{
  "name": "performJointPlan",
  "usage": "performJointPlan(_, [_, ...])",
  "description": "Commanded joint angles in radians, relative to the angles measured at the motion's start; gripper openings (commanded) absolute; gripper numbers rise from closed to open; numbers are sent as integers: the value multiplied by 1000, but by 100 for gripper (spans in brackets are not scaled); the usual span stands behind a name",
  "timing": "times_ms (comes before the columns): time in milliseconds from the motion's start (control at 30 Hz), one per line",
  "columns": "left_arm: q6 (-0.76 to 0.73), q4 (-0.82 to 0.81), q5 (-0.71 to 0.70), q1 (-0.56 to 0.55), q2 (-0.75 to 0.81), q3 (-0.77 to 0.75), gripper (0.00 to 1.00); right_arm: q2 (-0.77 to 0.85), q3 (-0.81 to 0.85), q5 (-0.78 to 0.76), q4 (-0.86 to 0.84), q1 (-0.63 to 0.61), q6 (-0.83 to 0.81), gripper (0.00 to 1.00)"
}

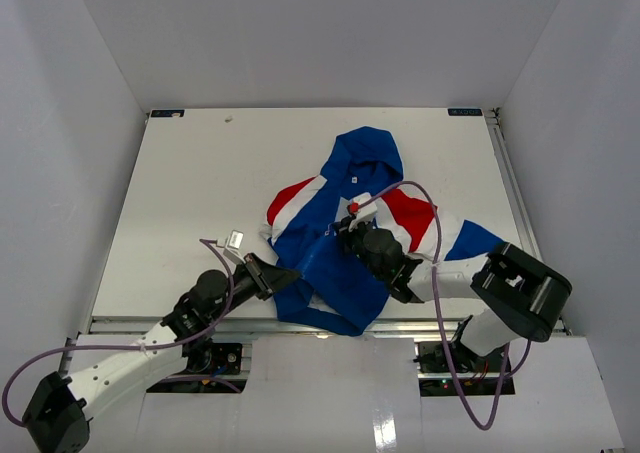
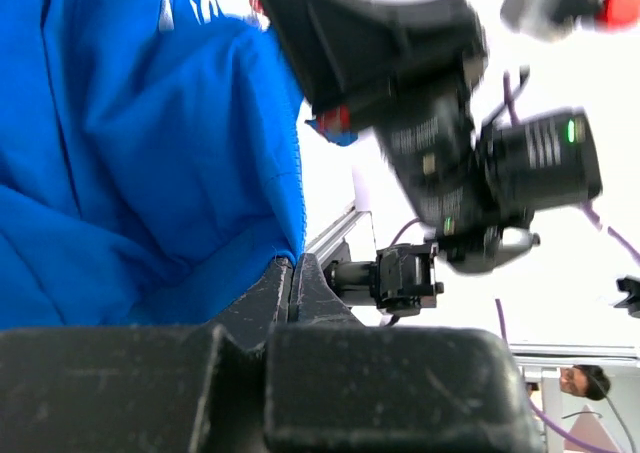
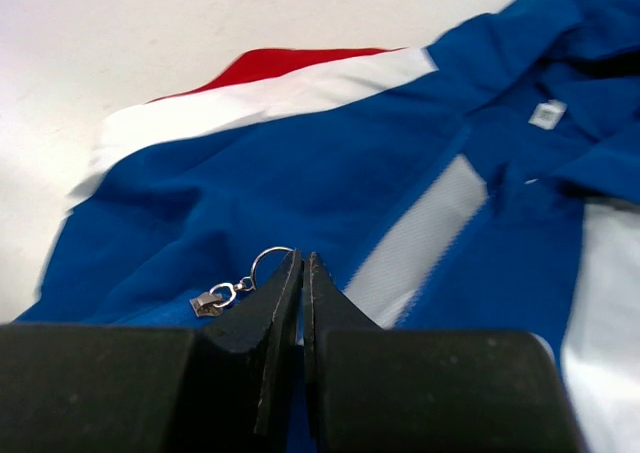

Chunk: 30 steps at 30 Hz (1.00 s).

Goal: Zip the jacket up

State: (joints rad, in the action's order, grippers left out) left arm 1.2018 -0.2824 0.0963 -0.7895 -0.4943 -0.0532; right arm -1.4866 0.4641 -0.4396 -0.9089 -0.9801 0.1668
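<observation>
The jacket (image 1: 330, 273), royal blue with red and white sleeve panels, lies crumpled on the white table (image 1: 200, 173), right of centre and toward the near edge. Its hood (image 1: 365, 153) points to the far side, and one red and white sleeve (image 1: 290, 205) is spread to the left.

Right wrist view: the front is partly open, showing a strip of white lining (image 3: 420, 228) and a small label (image 3: 546, 114) near the collar. A metal slider (image 3: 207, 302) rests on the blue cloth, joined by a short link to a thin pull ring (image 3: 262, 256).

The right gripper (image 3: 303, 268) reaches over the middle of the garment. Its two fingers are pressed together, and the pull ring runs in at their tips, so the pinch appears to be on the ring.

The left gripper (image 2: 295, 273) sits at the near left hem. Its fingers are closed tight, with the stitched edge of the blue cloth caught between the tips.

Left wrist view: the cloth rises in folds to the left above the fingers, and the right arm (image 2: 430, 123) stands beyond it, blurred.

Top view: the two grippers are near each other, the left one nearer the table's front edge, both arms reaching in from their bases at the near side
</observation>
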Motion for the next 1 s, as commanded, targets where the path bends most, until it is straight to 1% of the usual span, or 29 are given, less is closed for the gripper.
performJointPlan(0, [-42,132,9,-3,85,-35,0,-43,87,-20,21,148,-21,8])
performJointPlan(133, [-65,227,-13,-4,145,-59,0,-93,180,39,77,260,-13,8])
performJointPlan(233, [-83,263,-16,-4,183,-75,0,-127,248,76,108,323,-34,8])
performJointPlan(367, [-110,343,-18,-4,194,-104,0,-200,370,124,173,466,-67,8])
performJointPlan(500, [-127,383,-26,-2,227,-111,0,-271,518,177,238,572,-87,8])
performJointPlan(667, [-149,452,-73,-4,269,-132,0,-390,679,263,293,713,-88,8])
performJointPlan(800, [-162,472,-137,-2,283,-129,0,-487,789,325,297,782,-84,8])
performJointPlan(867, [-169,491,-183,-4,274,-137,0,-528,845,327,312,806,-95,8])
performJointPlan(967, [-188,492,-227,-2,243,-150,0,-565,900,376,310,852,-66,8])
